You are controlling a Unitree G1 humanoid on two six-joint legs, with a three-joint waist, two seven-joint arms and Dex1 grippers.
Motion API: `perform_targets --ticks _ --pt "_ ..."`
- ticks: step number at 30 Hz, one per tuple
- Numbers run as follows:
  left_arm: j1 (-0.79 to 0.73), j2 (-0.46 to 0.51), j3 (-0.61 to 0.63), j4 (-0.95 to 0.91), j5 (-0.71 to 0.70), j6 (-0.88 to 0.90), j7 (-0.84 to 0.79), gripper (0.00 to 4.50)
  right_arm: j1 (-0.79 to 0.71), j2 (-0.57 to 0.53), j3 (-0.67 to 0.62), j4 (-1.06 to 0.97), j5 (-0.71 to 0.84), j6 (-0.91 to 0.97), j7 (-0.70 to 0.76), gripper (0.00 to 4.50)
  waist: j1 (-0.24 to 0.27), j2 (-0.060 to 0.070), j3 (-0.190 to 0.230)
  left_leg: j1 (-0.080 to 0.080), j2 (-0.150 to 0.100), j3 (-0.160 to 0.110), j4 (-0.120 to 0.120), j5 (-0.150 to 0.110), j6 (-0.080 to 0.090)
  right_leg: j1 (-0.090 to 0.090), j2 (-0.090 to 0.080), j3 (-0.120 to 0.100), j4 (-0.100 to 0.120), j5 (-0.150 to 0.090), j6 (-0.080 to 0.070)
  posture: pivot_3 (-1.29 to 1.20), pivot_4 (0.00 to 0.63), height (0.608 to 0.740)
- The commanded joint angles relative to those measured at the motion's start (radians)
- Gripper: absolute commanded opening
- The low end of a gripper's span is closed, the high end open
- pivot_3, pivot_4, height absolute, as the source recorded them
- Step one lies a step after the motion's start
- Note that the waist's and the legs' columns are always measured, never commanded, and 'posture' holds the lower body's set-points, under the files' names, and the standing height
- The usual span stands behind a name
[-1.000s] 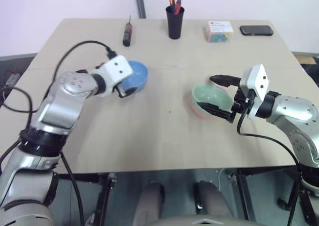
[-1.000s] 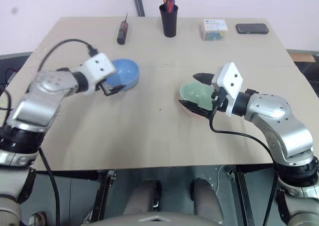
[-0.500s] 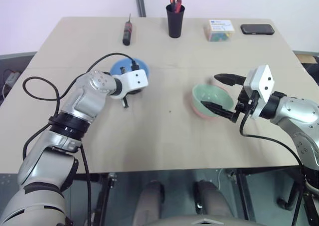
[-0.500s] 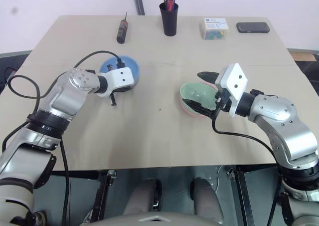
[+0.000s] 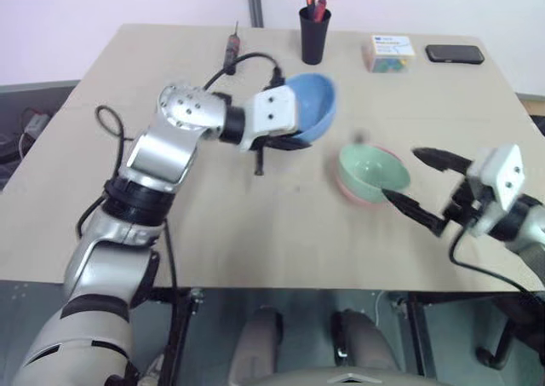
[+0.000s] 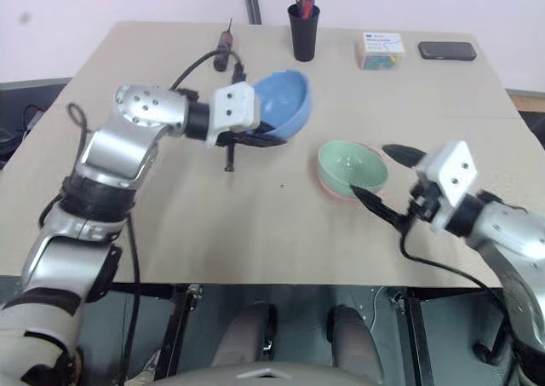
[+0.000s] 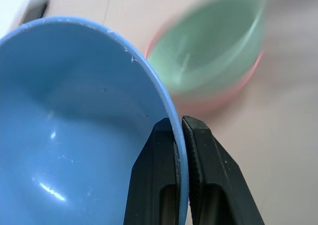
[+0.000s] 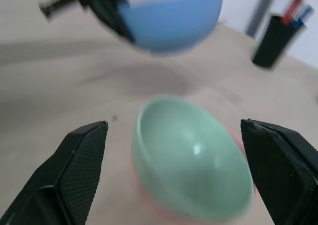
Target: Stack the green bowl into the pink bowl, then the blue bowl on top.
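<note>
The blue bowl hangs tilted above the table, left of the other two bowls. My left gripper is shut on its near rim, and in the left wrist view the two fingers pinch the blue bowl between them. The green bowl sits nested inside the pink bowl, of which just the rim shows. My right gripper stands open just right of that pair, with nothing between its wide-spread fingers.
Along the far edge of the table stand a black pen cup, a screwdriver, a small box and a black phone. Bare tabletop lies in front of the bowls.
My left gripper shut on the blue bowl's rim, lifted it and carried it right toward the green bowl. My right gripper drew back from the green bowl, still open.
</note>
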Motion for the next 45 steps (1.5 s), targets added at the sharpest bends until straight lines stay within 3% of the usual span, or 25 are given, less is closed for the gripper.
perform_targets --ticks 1,5,9,10,13,19,26,27,30,37,45 --pt "-0.083 -0.084 -0.021 0.125 -0.005 -0.109 -0.057 0.17 0.111 0.011 -0.157 -0.103 0.064 -0.023 0.007 4.5 -0.003 0.001 -0.001 0.001 0.0 0.0 0.001 0.0 0.0 0.001 0.0 0.0 0.0 0.0 0.0 0.0 0.15 0.74" --pt "-0.137 -0.156 -0.047 0.225 -0.011 -0.162 -0.152 0.17 0.179 0.011 -0.202 -0.142 0.072 -0.035 -0.02 4.5 -0.023 0.001 -0.001 0.002 0.001 -0.001 0.004 0.0 0.0 0.002 0.002 0.001 0.002 0.0 0.0 0.0 0.15 0.74" --pt "-0.131 -0.174 -0.068 0.269 0.016 -0.252 -0.197 1.5 0.18 0.002 -0.191 -0.162 0.079 -0.035 -0.056 4.5 -0.036 0.002 -0.001 0.002 0.001 -0.002 0.004 0.0 0.0 0.002 0.003 0.001 0.003 0.0 0.0 0.0 0.15 0.74" --pt "-0.129 -0.187 -0.062 0.282 0.021 -0.268 -0.178 2.03 0.174 -0.001 -0.181 -0.163 0.08 -0.033 -0.063 4.5 -0.034 0.002 -0.001 0.002 0.001 -0.002 0.004 0.0 0.0 0.002 0.003 0.001 0.003 0.0 0.0 0.0 0.15 0.74" --pt "-0.112 -0.194 -0.039 0.276 0.021 -0.281 -0.137 2.88 0.153 -0.013 -0.141 -0.156 0.078 -0.025 -0.079 4.5 -0.028 0.002 -0.001 0.001 0.001 -0.002 0.005 0.0 0.0 0.002 0.003 0.0 0.003 0.0 0.0 0.0 0.15 0.74" --pt "-0.03 -0.113 0.062 0.167 -0.023 -0.11 -0.053 2.88 0.112 -0.054 -0.059 -0.097 0.055 -0.013 -0.09 4.5 -0.033 0.002 -0.001 0.0 0.001 -0.004 0.006 0.0 0.0 0.002 0.002 -0.001 0.003 0.0 0.0 0.0 0.15 0.74" --pt "0.278 -0.049 0.309 -0.121 -0.199 0.176 0.161 2.88 0.031 -0.156 0.027 0.133 -0.047 -0.067 -0.005 4.5 -0.028 0.002 -0.001 0.0 0.001 -0.006 0.006 0.0 0.0 0.002 0.001 -0.002 0.003 0.0 0.0 0.0 0.15 0.74" --pt "0.315 -0.033 0.328 -0.152 -0.221 0.195 0.161 3.42 0.012 -0.155 0.027 0.163 -0.044 -0.072 0.002 4.5 -0.029 0.003 -0.001 0.0 0.001 -0.006 0.006 0.0 0.0 0.003 0.001 -0.004 0.002 0.0 0.0 0.0 0.15 0.74" --pt "0.444 0.019 0.393 -0.25 -0.264 0.26 0.211 4.36 -0.012 -0.163 0.021 0.238 -0.039 -0.095 0.058 4.5 -0.029 0.003 -0.001 0.0 0.001 -0.007 0.006 0.0 0.0 0.002 0.0 -0.003 0.003 0.0 0.0 0.0 0.15 0.74" --pt "0.7 0.133 0.53 -0.427 -0.356 0.344 0.26 4.36 0.065 -0.197 -0.079 0.285 -0.038 -0.122 0.17 4.5 -0.02 0.003 -0.001 0.0 0.001 -0.007 0.006 0.0 0.0 0.004 -0.001 -0.005 0.002 0.0 0.0 0.0 0.15 0.74" --pt "0.898 0.282 0.661 -0.388 -0.403 0.285 0.148 4.36 0.235 -0.23 -0.295 0.289 -0.023 -0.106 0.31 4.5 -0.02 0.003 -0.001 0.002 0.001 -0.007 0.006 0.0 0.0 0.006 -0.001 -0.006 0.002 0.0 0.0 0.0 0.15 0.74"
